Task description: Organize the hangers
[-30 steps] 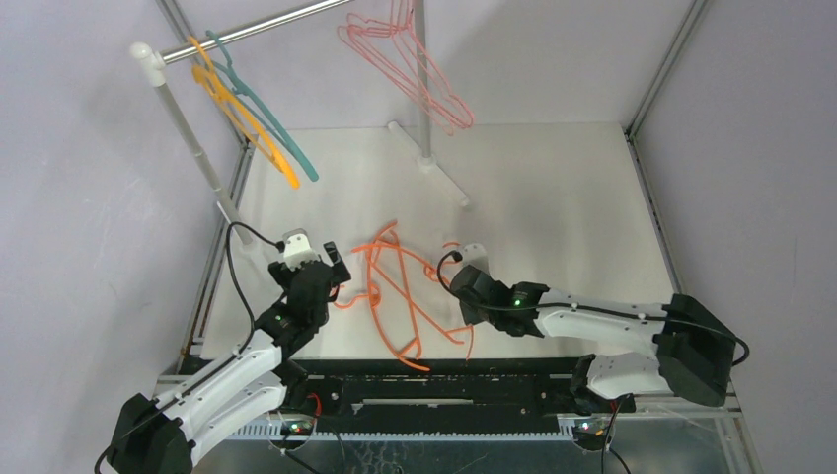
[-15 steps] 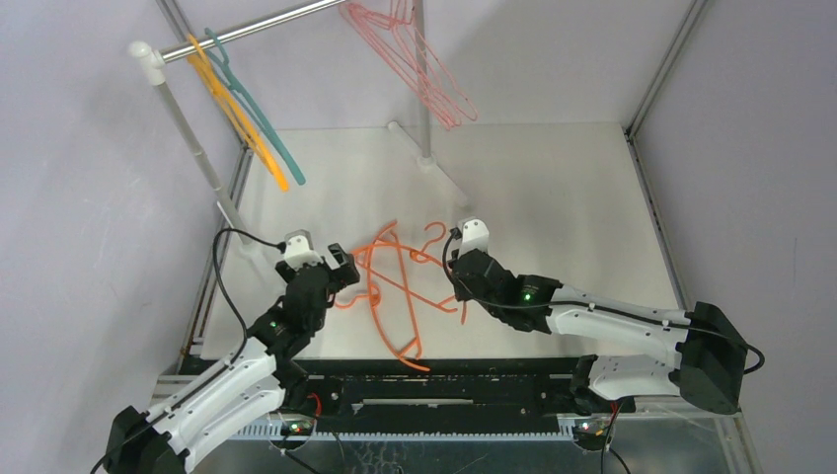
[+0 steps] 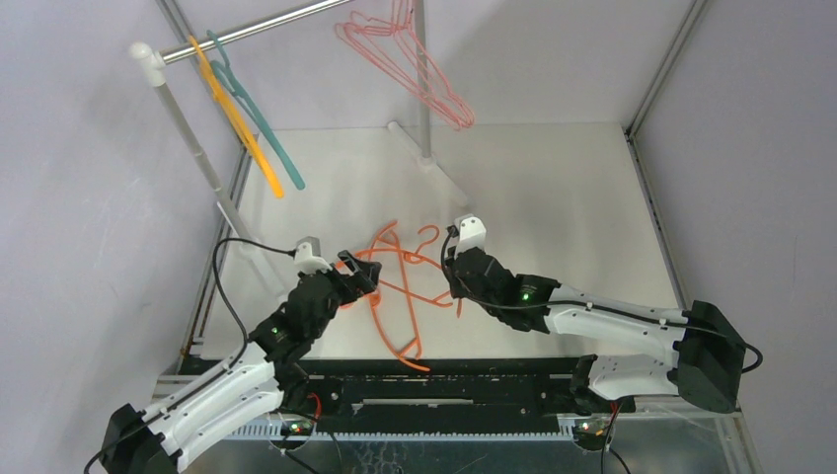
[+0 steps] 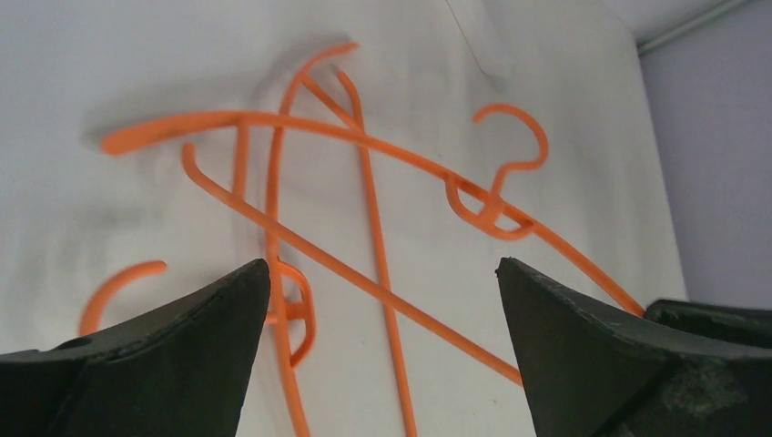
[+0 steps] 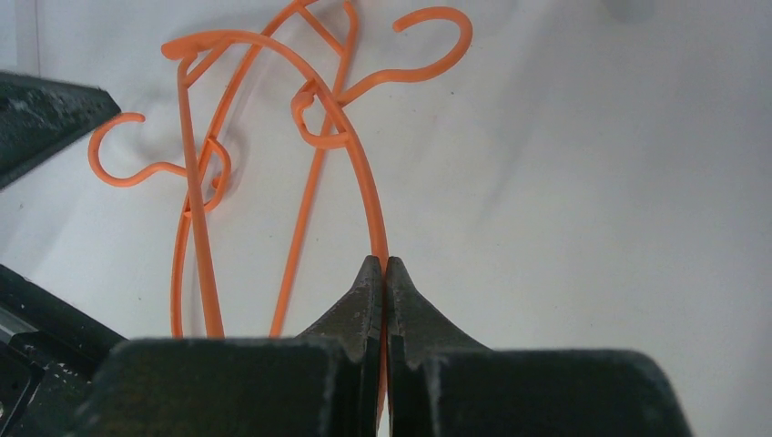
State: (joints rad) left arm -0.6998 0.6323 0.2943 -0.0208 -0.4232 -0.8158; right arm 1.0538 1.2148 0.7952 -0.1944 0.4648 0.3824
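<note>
Two orange hangers [image 4: 496,205] are observed, one lying flat on the white counter [image 3: 553,197] and the other held up off it by the right gripper, crossed over one another near the counter's front edge, between the two arms; one hook is turned away from the arm bases, the other to the left. The right gripper [image 5: 383,269] is clenched on the curved shoulder of one orange hanger, close to that shoulder's end, with the thin orange rod pinched between the two fingertips. The left gripper [image 4: 382,269] is released, jaws spread wide, and is held just above the left side of the pile; no contact with either hanger is seen in the left wrist view. At the far left, a yellow-orange hanger [image 3: 242,128] and a teal hanger [image 3: 268,138] are hung side by side on the silver rail [image 3: 257,30], close to the white post [image 3: 188,138] that carries it. Pale pink hangers [image 3: 454,111] are hung further right along the same rail; their count cannot be told.
</note>
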